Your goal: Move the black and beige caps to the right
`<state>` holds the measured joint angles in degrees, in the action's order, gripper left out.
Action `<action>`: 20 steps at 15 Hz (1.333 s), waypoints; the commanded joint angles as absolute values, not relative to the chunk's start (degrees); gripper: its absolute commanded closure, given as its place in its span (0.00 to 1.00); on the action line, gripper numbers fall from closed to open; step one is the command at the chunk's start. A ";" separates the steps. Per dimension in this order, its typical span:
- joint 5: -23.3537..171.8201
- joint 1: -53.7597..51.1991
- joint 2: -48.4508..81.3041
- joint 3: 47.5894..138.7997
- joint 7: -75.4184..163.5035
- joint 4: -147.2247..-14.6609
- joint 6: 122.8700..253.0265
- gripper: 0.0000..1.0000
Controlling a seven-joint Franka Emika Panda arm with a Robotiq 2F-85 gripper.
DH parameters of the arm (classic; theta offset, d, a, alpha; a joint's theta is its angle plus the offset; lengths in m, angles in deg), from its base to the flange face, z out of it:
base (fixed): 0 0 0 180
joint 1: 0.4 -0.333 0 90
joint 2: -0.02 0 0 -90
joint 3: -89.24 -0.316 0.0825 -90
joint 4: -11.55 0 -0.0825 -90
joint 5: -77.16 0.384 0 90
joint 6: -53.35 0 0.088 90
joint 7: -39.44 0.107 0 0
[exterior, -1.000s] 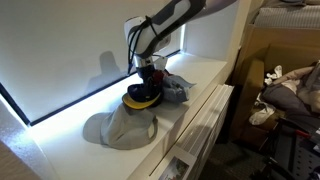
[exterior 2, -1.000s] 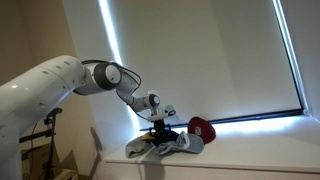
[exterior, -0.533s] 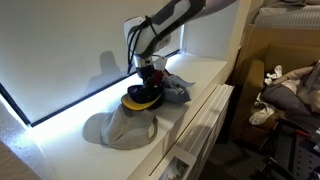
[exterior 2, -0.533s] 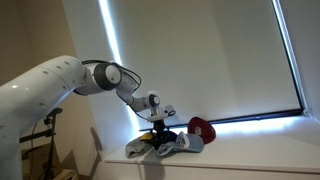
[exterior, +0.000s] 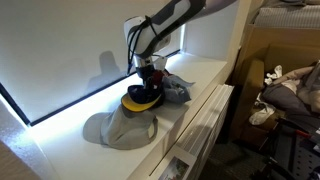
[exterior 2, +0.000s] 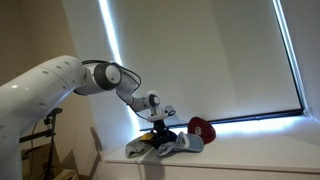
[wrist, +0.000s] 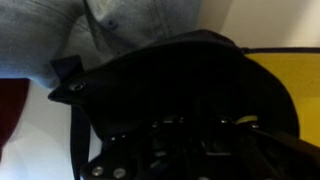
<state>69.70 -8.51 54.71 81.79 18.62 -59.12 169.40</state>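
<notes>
The black cap [exterior: 146,92] with a yellow brim [exterior: 137,102] sits on the white ledge, between a beige cap [exterior: 120,128] in front of it and a grey-blue cap [exterior: 176,89] behind it. My gripper [exterior: 150,78] points straight down into the black cap's crown. In the wrist view the black cap [wrist: 180,90] fills the picture, with its yellow brim [wrist: 296,90] at the right. There my gripper [wrist: 203,136] has its fingers close together in the dark fabric. In an exterior view the gripper [exterior 2: 160,130] stands over the pile of caps.
A red cap [exterior 2: 202,128] lies further along the ledge, beside the lit window strip [exterior 2: 260,116]. The white ledge [exterior: 205,70] runs on past the caps to a wall. Its front edge [exterior: 205,115] drops off towards a cluttered room.
The arm has stayed in place over the black cap. The caps have not shifted.
</notes>
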 commanded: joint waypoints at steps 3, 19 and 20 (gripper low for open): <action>68.59 -8.85 49.41 79.47 11.29 -59.12 168.51 0.95; 71.76 -2.57 31.02 85.46 21.62 -59.68 157.14 0.95; 72.75 -1.27 31.17 86.08 22.85 -59.81 158.10 0.95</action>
